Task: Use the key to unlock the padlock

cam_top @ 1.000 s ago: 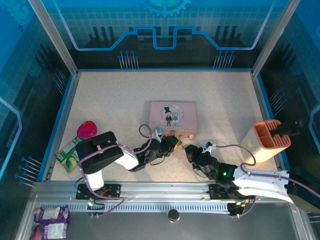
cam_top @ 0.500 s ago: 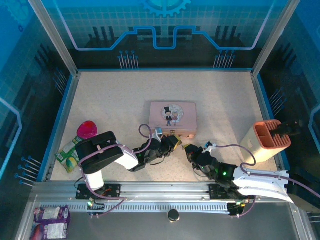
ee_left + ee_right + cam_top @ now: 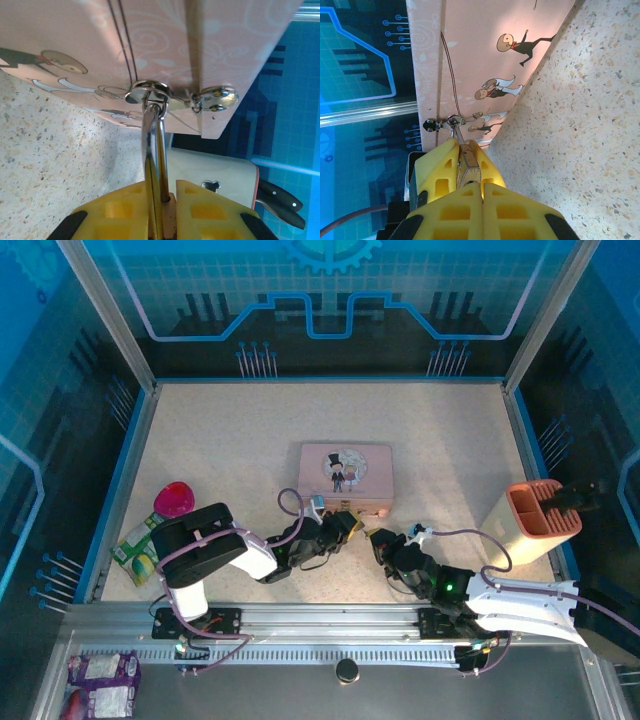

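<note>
The left gripper (image 3: 162, 216) is clamped on the padlock (image 3: 152, 155). Its two yellow fingers (image 3: 120, 210) stand slightly apart with the brass body wedged between them. The silvery shackle runs straight ahead from the fingertips to a metal clasp (image 3: 150, 94) on the front of a pink tin (image 3: 175, 45). The shackle is hooked through that clasp, so the padlock sits directly in front of this gripper, touching the tin's fitting. Under the fingers lies the speckled table (image 3: 55, 160). Beyond them, past the tin's corner, stands a beige holder (image 3: 220, 170) with black handles in it.

The right gripper (image 3: 377, 536) lies just beside the left one, on its right, also pointing at the tin's front edge. Its fingers (image 3: 515, 210) are pressed together (what, if anything, is pinched between them I cannot tell). Straight ahead of its fingertips, the right wrist view has the brass body between yellow pads, with the thin shackle leading on to the clasp.

Well off to the left gripper's left, near the table's edge, lie a round pink thing (image 3: 175, 498) and a green packet (image 3: 135, 552).
</note>
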Motion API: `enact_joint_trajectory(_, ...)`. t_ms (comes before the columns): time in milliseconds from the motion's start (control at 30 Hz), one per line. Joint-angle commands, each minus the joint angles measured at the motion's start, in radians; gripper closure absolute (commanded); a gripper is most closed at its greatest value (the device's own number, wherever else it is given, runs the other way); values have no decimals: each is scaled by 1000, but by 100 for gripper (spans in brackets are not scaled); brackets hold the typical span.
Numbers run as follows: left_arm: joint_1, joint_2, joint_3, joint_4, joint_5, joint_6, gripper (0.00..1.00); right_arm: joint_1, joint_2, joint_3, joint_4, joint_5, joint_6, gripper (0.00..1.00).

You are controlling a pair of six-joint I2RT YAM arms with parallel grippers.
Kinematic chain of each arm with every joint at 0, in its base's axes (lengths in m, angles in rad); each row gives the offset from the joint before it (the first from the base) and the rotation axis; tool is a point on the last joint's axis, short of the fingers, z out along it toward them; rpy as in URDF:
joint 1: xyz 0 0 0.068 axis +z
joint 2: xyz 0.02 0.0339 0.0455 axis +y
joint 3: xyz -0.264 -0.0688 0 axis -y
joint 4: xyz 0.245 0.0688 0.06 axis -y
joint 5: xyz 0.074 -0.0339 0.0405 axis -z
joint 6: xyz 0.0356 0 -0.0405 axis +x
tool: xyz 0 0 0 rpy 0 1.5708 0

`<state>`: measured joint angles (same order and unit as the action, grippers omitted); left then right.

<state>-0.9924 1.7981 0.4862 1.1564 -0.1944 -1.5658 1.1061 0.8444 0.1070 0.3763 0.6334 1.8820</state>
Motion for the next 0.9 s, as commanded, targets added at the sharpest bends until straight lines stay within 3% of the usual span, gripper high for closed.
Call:
enact_joint_trajectory(0,-17,-18,28,154,20,14,100,17,5,30,-33,61,14,100)
enact_joint_trajectory(867,-16,-17,31,147,25,21,100,62,-18,32,-65,136,23,100)
